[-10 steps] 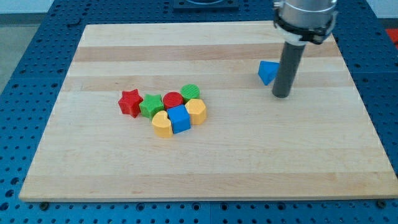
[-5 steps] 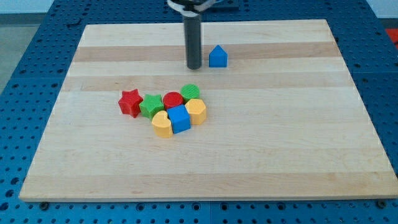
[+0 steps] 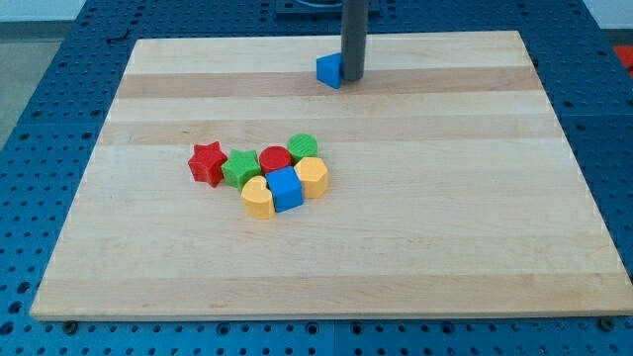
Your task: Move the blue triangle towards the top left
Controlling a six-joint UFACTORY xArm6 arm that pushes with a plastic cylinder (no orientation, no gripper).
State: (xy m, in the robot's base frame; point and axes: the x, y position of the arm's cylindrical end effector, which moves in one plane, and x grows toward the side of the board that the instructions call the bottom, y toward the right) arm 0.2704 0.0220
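Note:
The blue triangle (image 3: 327, 70) lies near the view's top, a little right of the board's middle. My tip (image 3: 352, 78) stands right against its right side, touching it. The dark rod rises straight up out of the view's top edge and hides part of the triangle's right side.
A cluster of blocks sits left of the board's middle: a red star (image 3: 207, 163), a green star-like block (image 3: 239, 168), a red cylinder (image 3: 275, 158), a green cylinder (image 3: 304, 146), a blue cube (image 3: 285, 189) and two yellow blocks (image 3: 257, 198) (image 3: 312, 177). The wooden board (image 3: 475, 247) rests on a blue perforated table.
The blue triangle has moved left and up across the board. My tip went from its right to its left, and now stands at its right side again.

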